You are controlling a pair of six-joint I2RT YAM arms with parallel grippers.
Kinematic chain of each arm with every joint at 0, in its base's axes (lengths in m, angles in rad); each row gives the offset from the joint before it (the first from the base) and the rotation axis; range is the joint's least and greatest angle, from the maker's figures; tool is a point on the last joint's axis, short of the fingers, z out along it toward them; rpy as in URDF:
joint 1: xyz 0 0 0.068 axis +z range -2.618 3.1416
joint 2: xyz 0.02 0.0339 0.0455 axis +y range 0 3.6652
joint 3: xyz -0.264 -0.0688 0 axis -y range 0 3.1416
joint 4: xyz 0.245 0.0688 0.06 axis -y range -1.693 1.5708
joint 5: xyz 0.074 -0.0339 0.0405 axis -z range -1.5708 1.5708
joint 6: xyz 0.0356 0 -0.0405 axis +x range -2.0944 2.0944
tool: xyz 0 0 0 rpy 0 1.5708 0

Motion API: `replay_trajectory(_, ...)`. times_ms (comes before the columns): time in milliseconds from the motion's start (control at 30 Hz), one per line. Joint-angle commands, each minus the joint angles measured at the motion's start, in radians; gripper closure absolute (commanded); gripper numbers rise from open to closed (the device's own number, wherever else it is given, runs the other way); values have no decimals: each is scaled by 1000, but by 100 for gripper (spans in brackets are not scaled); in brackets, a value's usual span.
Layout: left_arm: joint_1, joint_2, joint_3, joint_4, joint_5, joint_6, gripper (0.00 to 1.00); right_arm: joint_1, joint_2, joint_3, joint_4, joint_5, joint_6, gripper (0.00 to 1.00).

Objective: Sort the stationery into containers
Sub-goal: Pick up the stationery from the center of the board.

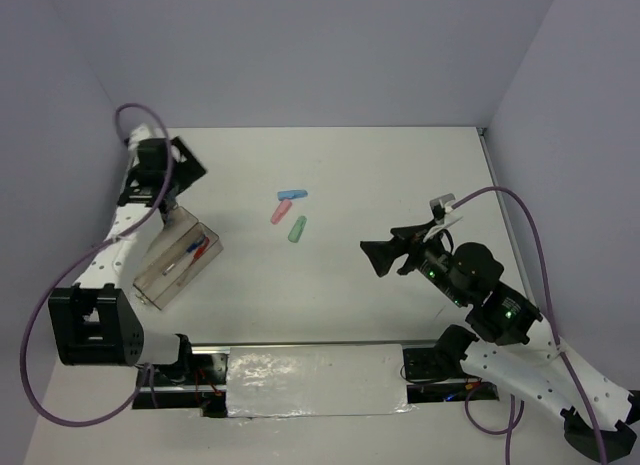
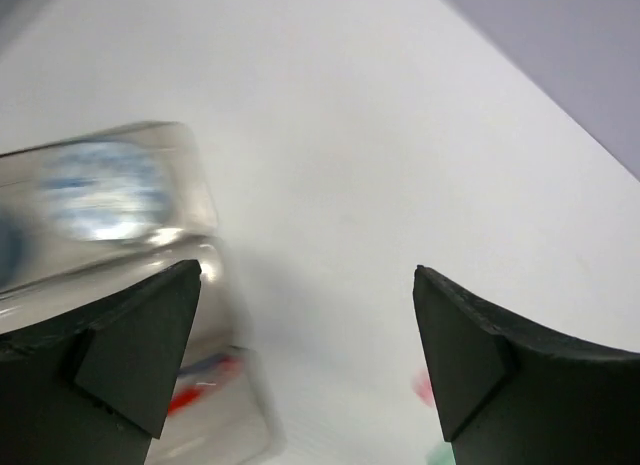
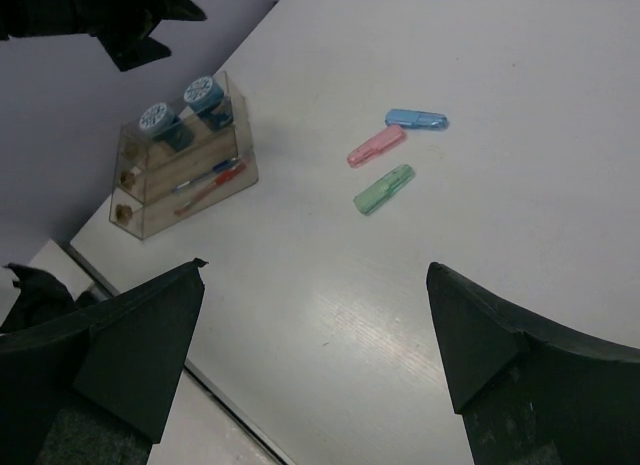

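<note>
The clear divided tray (image 1: 178, 257) sits at the left, seen also in the right wrist view (image 3: 150, 200). It holds two blue jars with blue-white lids (image 3: 155, 116) (image 3: 201, 90) and red and blue pens (image 3: 210, 180). The blue (image 1: 292, 195), pink (image 1: 281, 212) and green (image 1: 297, 229) capsules lie loose on the table mid-field, apart from the tray. My left gripper (image 1: 183, 180) hangs open and empty above the tray's far end; its view (image 2: 307, 268) shows a blurred jar (image 2: 100, 185) and pens (image 2: 200, 380). My right gripper (image 1: 372, 257) is open and empty, right of the capsules (image 3: 316, 265).
White table (image 1: 400, 185) with grey walls at the left, back and right. A foil-covered strip (image 1: 310, 380) lies along the near edge between the arm bases. Purple cables loop beside both arms.
</note>
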Motion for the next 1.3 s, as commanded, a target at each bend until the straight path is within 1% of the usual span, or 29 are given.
replay_trajectory(0,-229,18,48,187,343,181,1,-2,-28,-7,21,127,69,0)
replay_trajectory(33,-294,77,82,123,335,216,1,-2,-27,-3,-5,143,86,0)
replay_trajectory(67,-420,108,131,102,312,236,1,-3,-22,17,-28,175,94,0)
replay_trajectory(100,-476,139,153,87,296,273,1,-3,-13,26,-45,185,100,0)
replay_trajectory(133,-577,203,170,47,222,276,1,-2,7,48,-80,197,102,0)
replay_trajectory(200,-650,268,208,35,166,292,1,-2,33,63,-125,209,97,0)
replay_trajectory(233,-690,330,219,29,155,290,1,-2,34,71,-130,206,93,0)
replay_trajectory(267,-704,360,237,30,152,292,1,-3,34,70,-134,200,90,0)
replay_trajectory(400,-728,502,279,27,157,304,1,-2,-13,48,-124,162,68,0)
replay_trajectory(500,-735,572,311,-11,131,321,4,-2,-36,33,-118,150,57,0)
replay_trajectory(600,-736,589,297,-2,117,327,6,-3,-39,22,-104,139,50,0)
replay_trajectory(700,-741,598,274,10,134,327,14,-2,-22,17,-85,124,48,0)
replay_trajectory(733,-741,603,268,12,135,330,17,-2,-18,17,-81,116,48,0)
replay_trajectory(767,-742,606,266,12,135,332,19,-2,-7,16,-72,113,45,0)
replay_trajectory(800,-744,613,260,13,137,335,25,-2,-3,17,-67,110,45,0)
replay_trajectory(867,-744,619,256,9,137,336,32,-3,8,17,-56,99,42,0)
replay_trajectory(900,-744,621,250,9,140,336,39,-2,10,17,-53,96,40,0)
replay_trajectory(933,-744,623,236,10,141,335,52,-3,11,16,-50,93,39,0)
replay_trajectory(967,-744,621,230,10,140,329,53,-2,13,16,-44,90,36,0)
replay_trajectory(1033,-745,618,210,18,141,329,49,-2,13,13,-39,85,36,0)
replay_trajectory(1100,-745,624,203,15,146,333,52,-3,13,11,-29,76,34,0)
replay_trajectory(1167,-745,629,202,4,141,338,49,-3,16,11,-26,73,31,0)
replay_trajectory(1200,-745,635,203,1,140,339,49,-3,16,13,-26,70,31,0)
replay_trajectory(1267,-745,636,200,1,147,344,64,-3,11,8,-18,65,28,0)
